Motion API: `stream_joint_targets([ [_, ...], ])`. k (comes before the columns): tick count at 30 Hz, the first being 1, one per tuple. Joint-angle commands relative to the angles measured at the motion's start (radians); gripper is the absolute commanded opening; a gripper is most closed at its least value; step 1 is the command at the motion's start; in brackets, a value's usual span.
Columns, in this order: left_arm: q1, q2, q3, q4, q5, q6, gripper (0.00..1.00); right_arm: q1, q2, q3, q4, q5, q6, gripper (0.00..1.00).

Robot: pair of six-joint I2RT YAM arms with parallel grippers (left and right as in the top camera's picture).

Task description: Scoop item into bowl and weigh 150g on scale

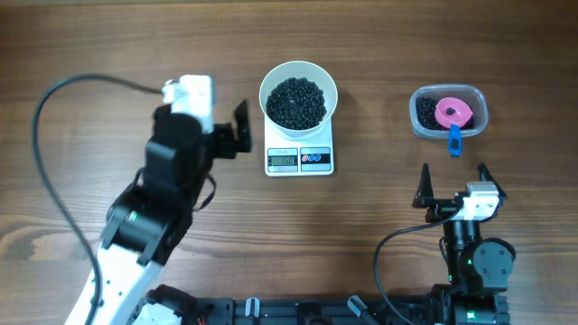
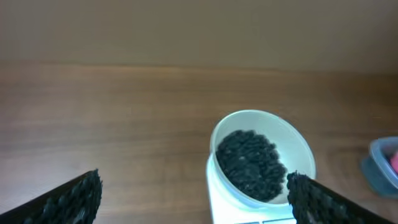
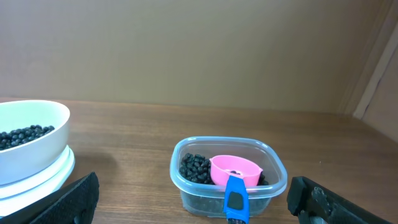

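The white bowl (image 1: pixel 268 88) stands on the white scale (image 1: pixel 299 160) at the table's middle back, and a heap of black beads (image 1: pixel 296 101), the item, lies in it. My left gripper (image 1: pixel 241 130) is open just left of the scale, with nothing between its fingers. In the left wrist view the bowl (image 2: pixel 300 142) and beads (image 2: pixel 249 163) sit ahead to the right, near the right fingertip (image 2: pixel 314 198). My right gripper (image 1: pixel 453 177) is open, a little in front of the clear tub (image 1: pixel 424 124). That tub holds more beads (image 3: pixel 196 168) and a pink scoop (image 3: pixel 235 169) with a blue handle (image 3: pixel 236 200).
The scale's display (image 1: pixel 283 161) and two buttons (image 1: pixel 312 158) face the front edge. A black cable (image 1: pixel 50 181) loops at the left of the table. A wall (image 3: pixel 199 50) rises behind the table's far edge.
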Motion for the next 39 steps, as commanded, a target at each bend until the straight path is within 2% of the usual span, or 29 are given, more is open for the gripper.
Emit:
stream_joint_targets([
  [1,0.051,-0.121,-0.132,0.043,-0.012,-0.043,1.00,0.005,-0.012,-0.002,0.001,-0.005,0.015,1.00],
  [10,0.163,-0.436,-0.336,0.053,0.006,-0.043,1.00,0.005,-0.012,-0.002,0.001,-0.005,0.015,1.00],
  [16,0.210,-0.587,-0.471,0.162,0.067,-0.043,1.00,0.005,-0.012,-0.002,0.001,-0.005,0.015,1.00],
  [24,0.262,-0.742,-0.600,0.240,0.074,-0.043,1.00,0.005,-0.012,-0.002,0.001,-0.005,0.015,1.00],
  [31,0.367,-0.846,-0.691,0.268,0.128,-0.044,1.00,0.005,-0.012,-0.002,0.001,-0.005,0.015,1.00],
  [34,0.375,-0.951,-0.749,0.274,0.127,-0.044,1.00,0.005,-0.012,-0.002,0.001,-0.005,0.015,1.00],
  [39,0.376,-0.966,-0.776,0.291,0.131,-0.044,1.00,0.005,-0.012,-0.002,0.002,-0.005,0.015,1.00],
])
